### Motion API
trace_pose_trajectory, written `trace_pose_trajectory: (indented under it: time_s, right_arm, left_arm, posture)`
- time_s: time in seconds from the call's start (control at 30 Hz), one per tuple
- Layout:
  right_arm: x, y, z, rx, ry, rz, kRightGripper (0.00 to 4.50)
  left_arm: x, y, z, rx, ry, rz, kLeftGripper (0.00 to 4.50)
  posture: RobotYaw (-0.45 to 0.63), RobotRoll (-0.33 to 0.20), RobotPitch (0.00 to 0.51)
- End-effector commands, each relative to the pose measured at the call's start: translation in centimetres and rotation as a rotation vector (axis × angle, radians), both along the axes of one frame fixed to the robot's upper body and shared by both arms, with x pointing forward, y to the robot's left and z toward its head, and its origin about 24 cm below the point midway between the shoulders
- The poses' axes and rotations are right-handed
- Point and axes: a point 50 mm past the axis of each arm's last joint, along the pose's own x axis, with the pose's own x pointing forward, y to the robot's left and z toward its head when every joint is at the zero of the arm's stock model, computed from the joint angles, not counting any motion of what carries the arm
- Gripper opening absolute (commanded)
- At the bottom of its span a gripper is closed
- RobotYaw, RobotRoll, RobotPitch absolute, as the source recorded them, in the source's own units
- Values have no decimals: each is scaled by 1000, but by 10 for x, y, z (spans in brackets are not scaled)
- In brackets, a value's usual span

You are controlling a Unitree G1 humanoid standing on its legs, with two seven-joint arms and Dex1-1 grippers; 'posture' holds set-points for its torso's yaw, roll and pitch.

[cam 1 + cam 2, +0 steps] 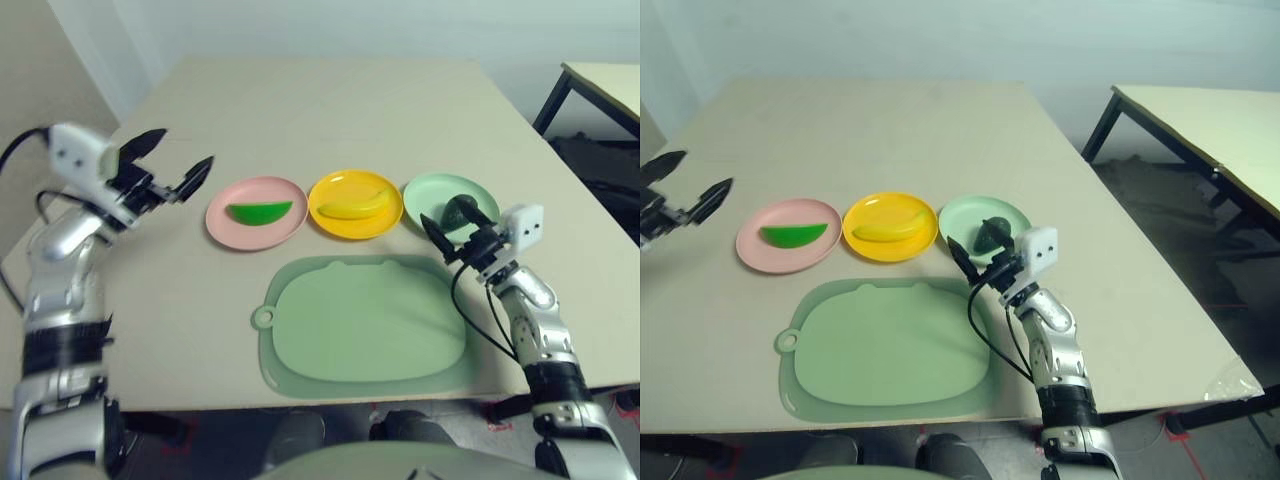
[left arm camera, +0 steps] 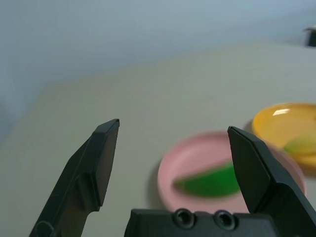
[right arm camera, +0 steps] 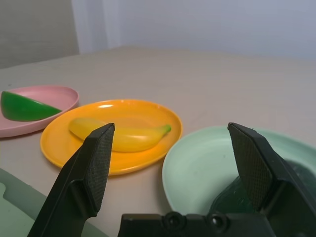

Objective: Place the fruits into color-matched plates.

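Note:
Three plates stand in a row across the table. The pink plate (image 1: 256, 213) holds the watermelon wedge (image 1: 259, 212), its green rind facing me. In the yellow plate (image 1: 355, 204) lies the curved banana (image 1: 352, 207). The dark avocado (image 1: 461, 212) rests in the mint green plate (image 1: 448, 196). My left gripper (image 1: 172, 167) hovers open and empty to the left of the pink plate. At the near edge of the green plate, my right gripper (image 1: 457, 238) stands open with nothing between its fingers, the avocado just beyond it.
A large rounded green cutting mat (image 1: 365, 325) lies in front of the plates near the table's front edge. A second table (image 1: 1200, 130) stands off to the right. Bare tabletop stretches behind the plates.

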Motion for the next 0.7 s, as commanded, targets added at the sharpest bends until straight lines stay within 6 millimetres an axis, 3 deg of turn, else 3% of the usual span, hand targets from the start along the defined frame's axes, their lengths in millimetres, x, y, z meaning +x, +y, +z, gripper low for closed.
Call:
trace_pose_trajectory:
  time_s: [0.03, 0.13, 0.33, 0.43, 0.7]
  right_arm:
    - [-11, -5, 2, -29, -39, 29, 4500]
    - [-26, -16, -2, -39, -11, 21, 4500]
    - [-40, -56, -8, 15, 37, -151, 4500]
    - [-51, -59, -19, 9, 75, -140, 4500]
    - [-74, -89, -14, 19, 95, -185, 4500]
  left_arm:
    - [-12, -6, -11, -44, 9, 31, 4480]
    - [-26, -11, -33, -92, 39, 71, 4480]
    - [-37, -17, -62, -156, 55, 121, 4480]
    - [-42, -16, -76, -168, 74, 135, 4480]
    - [-52, 14, -82, -159, 72, 197, 4480]
  posture:
    - [170, 0, 0]
    - [162, 0, 0]
    - [139, 0, 0]
    - [141, 0, 0]
    - [116, 0, 0]
